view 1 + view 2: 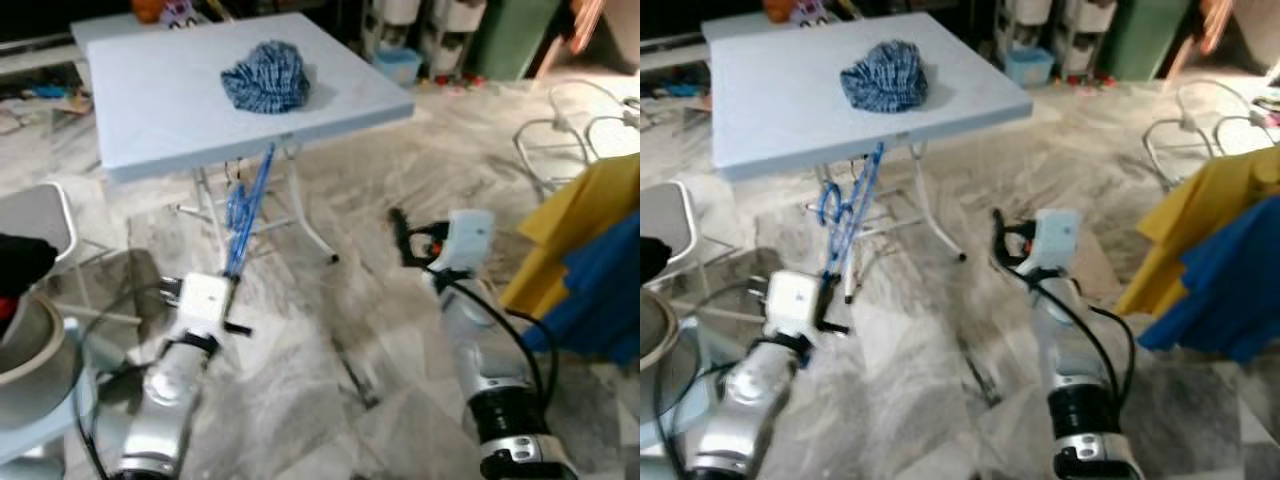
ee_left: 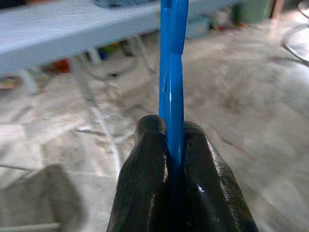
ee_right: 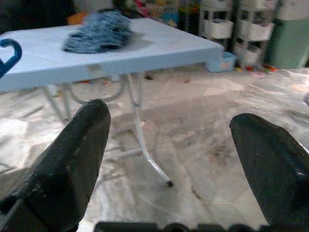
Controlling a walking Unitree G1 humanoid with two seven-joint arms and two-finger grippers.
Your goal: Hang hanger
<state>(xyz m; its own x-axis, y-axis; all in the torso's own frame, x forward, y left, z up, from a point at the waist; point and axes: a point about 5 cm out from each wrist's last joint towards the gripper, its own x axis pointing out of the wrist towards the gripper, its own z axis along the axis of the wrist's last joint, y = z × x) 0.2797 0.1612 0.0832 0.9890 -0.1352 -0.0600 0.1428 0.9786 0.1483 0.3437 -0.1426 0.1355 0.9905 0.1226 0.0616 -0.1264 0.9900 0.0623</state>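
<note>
The left hand [image 1: 232, 290] is clamped tight on the blue hanger [image 1: 250, 208], holding it out ahead beside the desk [image 1: 160, 90], probably for carrying to a rail; the right hand [image 3: 169, 145] hangs spread and empty

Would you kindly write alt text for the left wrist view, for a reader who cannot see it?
The left end effector is shut on a blue hanger, which rises between its two black fingers. Behind it stand a pale blue folding table and a grey marbled floor.
</note>
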